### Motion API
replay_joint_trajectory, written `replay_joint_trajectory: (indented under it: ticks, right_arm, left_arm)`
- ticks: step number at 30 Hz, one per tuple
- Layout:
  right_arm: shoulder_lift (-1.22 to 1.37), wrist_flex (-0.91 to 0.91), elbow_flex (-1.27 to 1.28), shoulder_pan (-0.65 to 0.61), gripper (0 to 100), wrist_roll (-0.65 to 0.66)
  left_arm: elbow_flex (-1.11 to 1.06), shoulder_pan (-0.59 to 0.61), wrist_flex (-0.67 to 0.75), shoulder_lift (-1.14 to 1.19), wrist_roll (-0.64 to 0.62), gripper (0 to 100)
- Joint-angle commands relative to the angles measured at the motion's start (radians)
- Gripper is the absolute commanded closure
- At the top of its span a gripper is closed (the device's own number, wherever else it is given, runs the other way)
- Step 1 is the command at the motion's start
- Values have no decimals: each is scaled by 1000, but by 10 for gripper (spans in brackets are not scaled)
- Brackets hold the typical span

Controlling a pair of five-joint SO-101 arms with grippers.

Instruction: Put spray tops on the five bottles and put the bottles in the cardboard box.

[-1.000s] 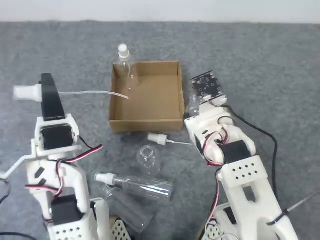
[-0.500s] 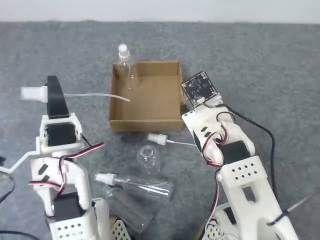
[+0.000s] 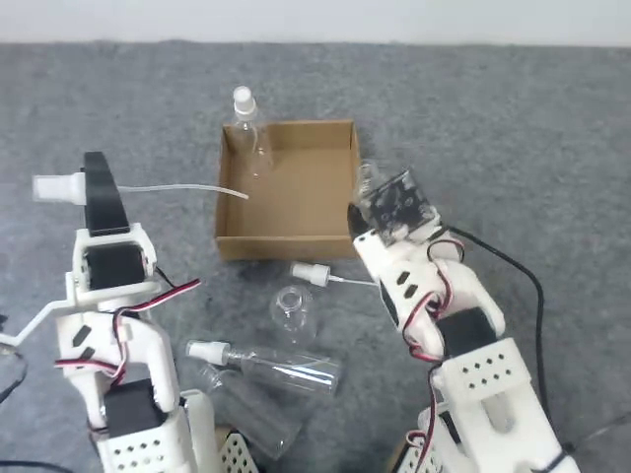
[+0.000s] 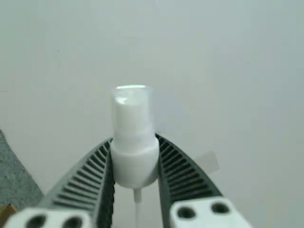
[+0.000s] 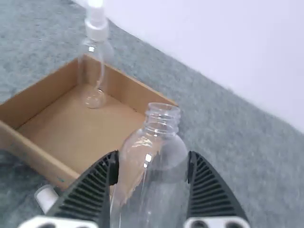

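You are working the capping step: your left gripper [image 4: 134, 142] is clenching a spray top [image 4: 133, 121] by its collar, holding it out at 9 o'clock from the cardboard box [image 3: 286, 243], while your right gripper [image 5: 152, 164] is grasping an uncapped bottle [image 5: 159, 137] upright at the box's 3 o'clock wall. Next, I judge, you are needing to bring the two together, lining the dip tube [image 3: 177, 184] up with the open neck before seating the top. The high view is adding that tube stretching toward the box, a loose spray top [image 3: 311, 271] lying at the box's 6 o'clock and an open bottle [image 3: 293, 310] standing just past it; the right wrist view is adding the bare neck close up and a capped bottle [image 5: 95, 57] standing inside the box's 11 o'clock corner
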State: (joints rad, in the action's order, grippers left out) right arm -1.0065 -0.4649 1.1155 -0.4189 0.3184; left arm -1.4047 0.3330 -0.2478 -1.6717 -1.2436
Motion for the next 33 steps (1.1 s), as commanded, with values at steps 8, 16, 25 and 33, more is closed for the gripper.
replay_joint_trajectory:
  ticks: [8,16,25,33]
  right_arm:
    - [-197,234,206,-139,945,184]
    - [-246,237,238,-142,945,186]
    - [-248,237,242,-166,945,262]
    - [-249,239,273,-262,945,353]
  left_arm:
    - [18,-8,-6,-11,-6,989]
    - [8,-78,-6,-11,41,989]
    - [-8,-169,-3,-11,101,989]
    - [-10,-170,-3,-11,101,989]
